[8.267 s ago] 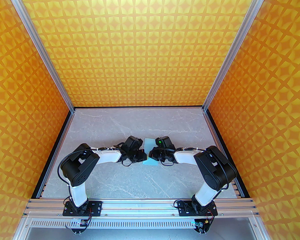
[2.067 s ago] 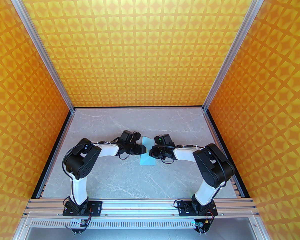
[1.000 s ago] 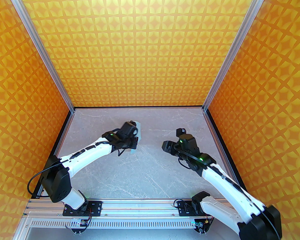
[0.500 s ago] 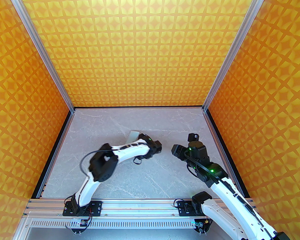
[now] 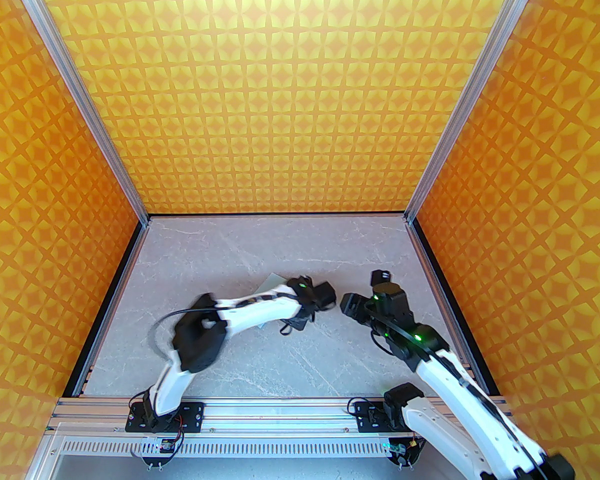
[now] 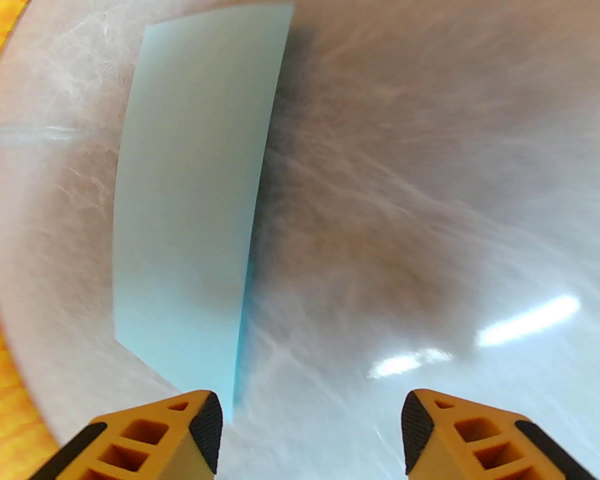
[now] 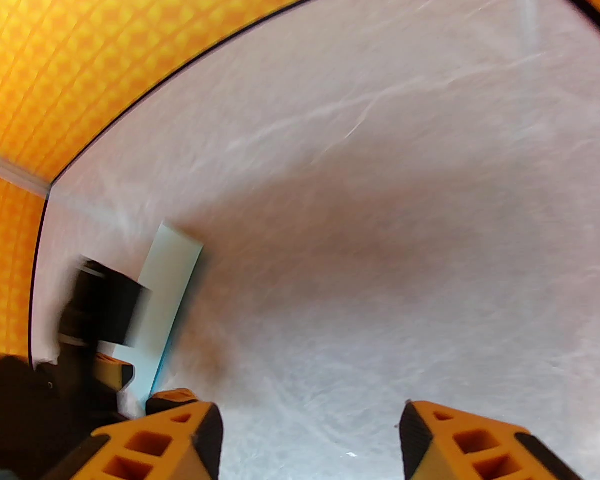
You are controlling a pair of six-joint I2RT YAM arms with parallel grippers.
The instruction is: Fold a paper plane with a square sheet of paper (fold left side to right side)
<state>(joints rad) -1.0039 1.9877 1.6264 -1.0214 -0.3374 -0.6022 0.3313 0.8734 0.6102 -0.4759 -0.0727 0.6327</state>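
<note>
The square sheet of paper [image 6: 195,168] was thin, smooth, matt pale-blue paper. The table [image 5: 290,358] looked like polished grey marble, glossy enough to mirror the lamps. The left gripper [image 6: 310,418] had fingers [image 6: 145,438] of orange moulded plastic, tipped with matt black pads [image 6: 207,418]. The frame rails [image 5: 290,410] were bare metal.

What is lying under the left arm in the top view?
The folded light-blue paper, on the grey table: its far corner peeks out beyond the arm. The arm covers most of the rest of it.
</note>
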